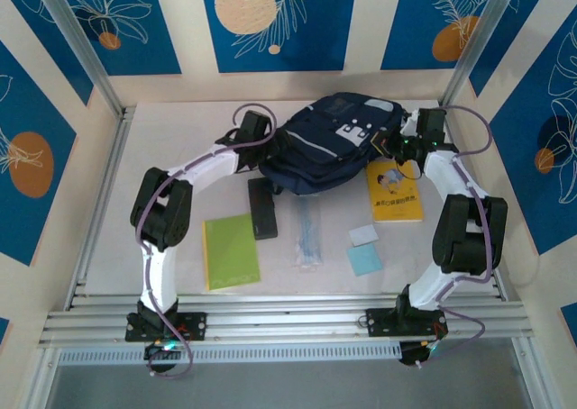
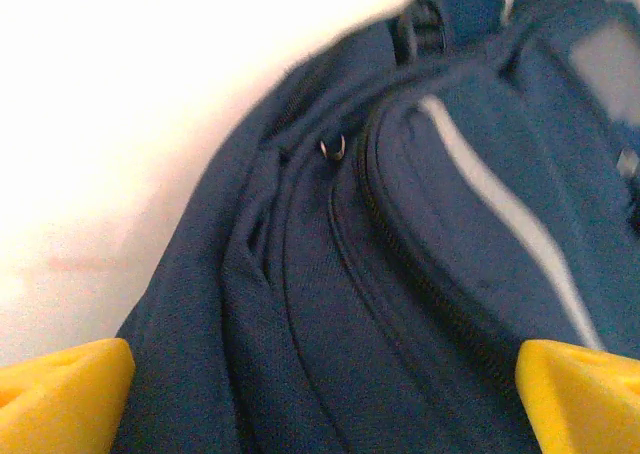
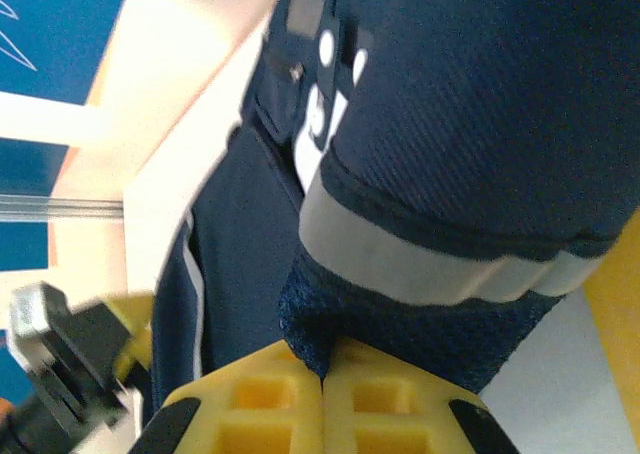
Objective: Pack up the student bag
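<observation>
**Cloth, plastic, card and metal**

The student bag (image 1: 334, 143) is showing matt, woven navy cloth with a fine ribbed weave. Its grey stripe (image 3: 420, 269) is looking smoother and faintly shiny. The right gripper (image 3: 322, 374) is showing matt yellow moulded plastic. The green notebook (image 1: 231, 251) is looking smooth, like card, and the front rails (image 1: 288, 314) are gleaming as ridged bare metal.

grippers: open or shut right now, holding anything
left gripper: open, over the student bag, holding nothing
right gripper: closed, pinching a fold of the student bag's fabric
</observation>
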